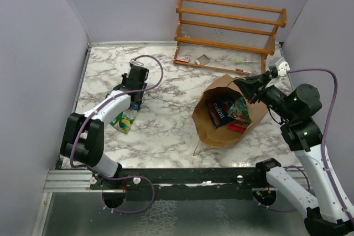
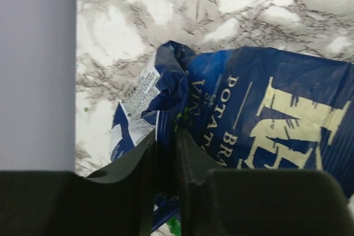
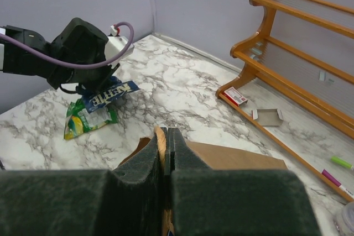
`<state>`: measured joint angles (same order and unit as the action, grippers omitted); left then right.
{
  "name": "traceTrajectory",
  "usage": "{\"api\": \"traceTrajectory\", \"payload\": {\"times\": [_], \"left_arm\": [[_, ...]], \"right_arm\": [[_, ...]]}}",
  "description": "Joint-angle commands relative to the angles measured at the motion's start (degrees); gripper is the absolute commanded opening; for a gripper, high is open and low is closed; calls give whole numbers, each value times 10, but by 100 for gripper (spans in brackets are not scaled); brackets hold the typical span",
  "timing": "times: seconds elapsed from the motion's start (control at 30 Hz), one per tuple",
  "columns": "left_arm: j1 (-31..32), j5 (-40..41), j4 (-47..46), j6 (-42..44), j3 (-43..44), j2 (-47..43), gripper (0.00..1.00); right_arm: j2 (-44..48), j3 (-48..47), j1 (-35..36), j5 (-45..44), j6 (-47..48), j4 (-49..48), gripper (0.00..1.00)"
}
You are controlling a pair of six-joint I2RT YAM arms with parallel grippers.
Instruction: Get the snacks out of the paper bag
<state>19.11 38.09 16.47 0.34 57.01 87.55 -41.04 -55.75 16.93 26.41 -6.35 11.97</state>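
The brown paper bag [image 1: 221,131] stands open right of the middle. Inside it lie a dark blue packet [image 1: 220,111], a teal-red packet [image 1: 241,109] and a small red packet [image 1: 238,128]. My right gripper [image 1: 244,88] is shut on the bag's far rim, seen pinched between the pads in the right wrist view [image 3: 165,136]. My left gripper [image 2: 166,136] is shut on the crumpled edge of another dark blue packet [image 2: 265,109] at the table's left [image 1: 136,103]. A green-yellow packet [image 1: 124,121] lies on the marble just in front of it.
An orange wooden rack [image 1: 229,26] stands at the back right, with a red-white scrap [image 1: 184,59], a grey scrap [image 1: 202,59] and pens [image 1: 243,62] at its foot. Purple walls close in the left, back and right sides.
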Motion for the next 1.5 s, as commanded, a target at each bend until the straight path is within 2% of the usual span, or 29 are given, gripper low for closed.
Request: {"api": "traceTrajectory", "payload": {"times": [0.0, 0.1, 0.2, 0.27, 0.5, 0.63, 0.73, 0.8, 1.0, 1.2, 1.27, 1.33, 1.47], "left_arm": [[-2, -50, 33, -27, 23, -13, 26], [-2, -77, 45, -39, 34, -39, 49], [-2, -160, 28, -57, 24, -99, 73], [-3, -224, 2, -59, 9, -153, 82], [-1, -444, -111, -154, -55, -327, 87], [3, -558, -179, -254, -97, -351, 85], [36, -604, -290, -332, -164, -367, 84], [90, -567, -348, -346, -198, -377, 83], [292, -364, -356, -356, -213, -343, 72], [506, -78, -301, -365, -159, -251, 64], [542, 4, -243, -417, -110, -209, 62], [559, 61, -157, -521, -67, -170, 58], [580, 78, -91, -590, 10, -97, 55]], "right_arm": [[2, -5, 1, -3, 0, -17, 2], [1, -6, 1, -1, 0, -17, 2], [3, -3, 1, -1, -2, -20, 2], [3, -1, 1, 2, -3, -22, 2], [-2, 1, 1, 2, -5, -23, 2], [-10, 0, 1, 5, -5, -25, 2], [-15, 0, 1, 10, -13, -29, 2], [-17, 1, 1, 13, -16, -31, 2], [-21, -1, 1, 16, -21, -30, 2], [-24, -1, 1, 21, -27, -34, 2], [-25, -2, 1, 23, -27, -32, 2], [-25, -2, 1, 23, -25, -31, 2], [-25, -1, 1, 23, -24, -28, 2]]}}
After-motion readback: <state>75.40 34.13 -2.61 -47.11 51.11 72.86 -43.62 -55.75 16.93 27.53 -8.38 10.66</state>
